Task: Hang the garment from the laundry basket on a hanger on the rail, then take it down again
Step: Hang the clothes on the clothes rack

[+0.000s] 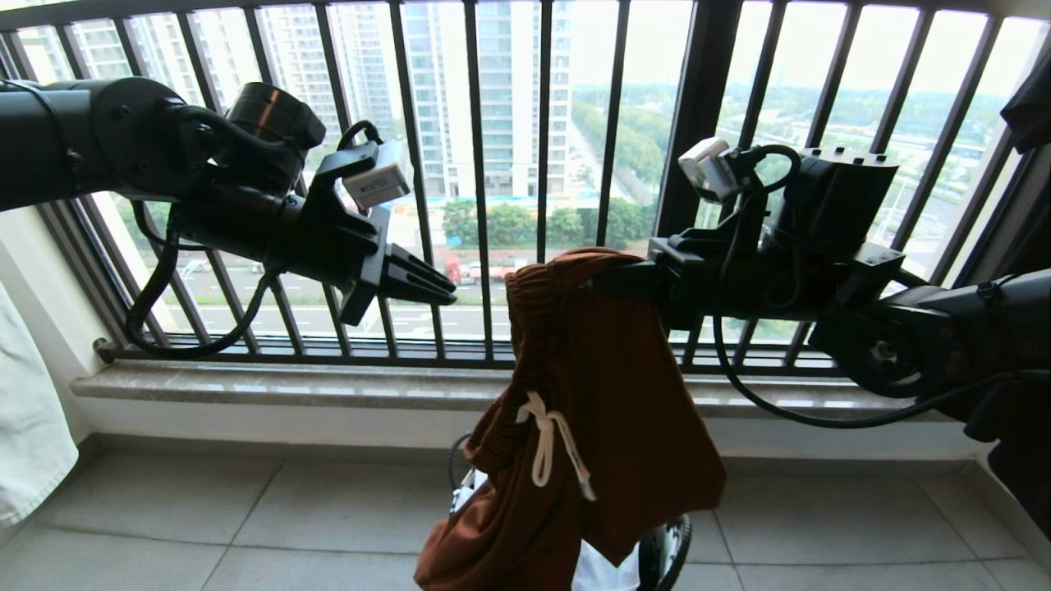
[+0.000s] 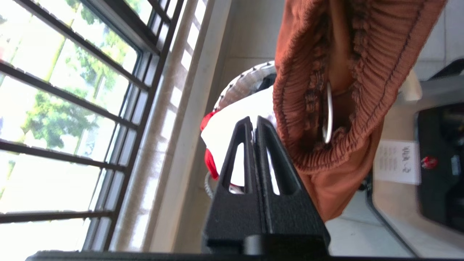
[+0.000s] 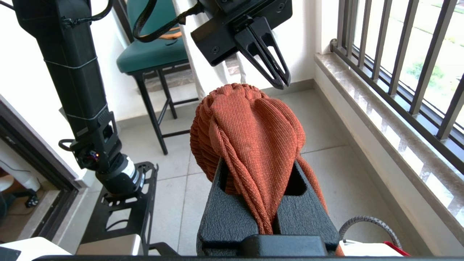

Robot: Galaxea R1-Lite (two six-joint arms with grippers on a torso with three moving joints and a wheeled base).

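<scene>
Below the shorts (image 1: 608, 386), laundry basket (image 1: 669, 550) mostly hidden

High-rise apartment balcony, black railing (image 1: 480, 189) of vertical bars over a stone sill (image 1: 287, 386), tower blocks (image 1: 493, 98) and a road far below, pale tiled floor (image 1: 205, 525), laundry basket (image 1: 669, 558), clothes hanging at the side, a green chair (image 3: 152, 54) indoors.
</scene>
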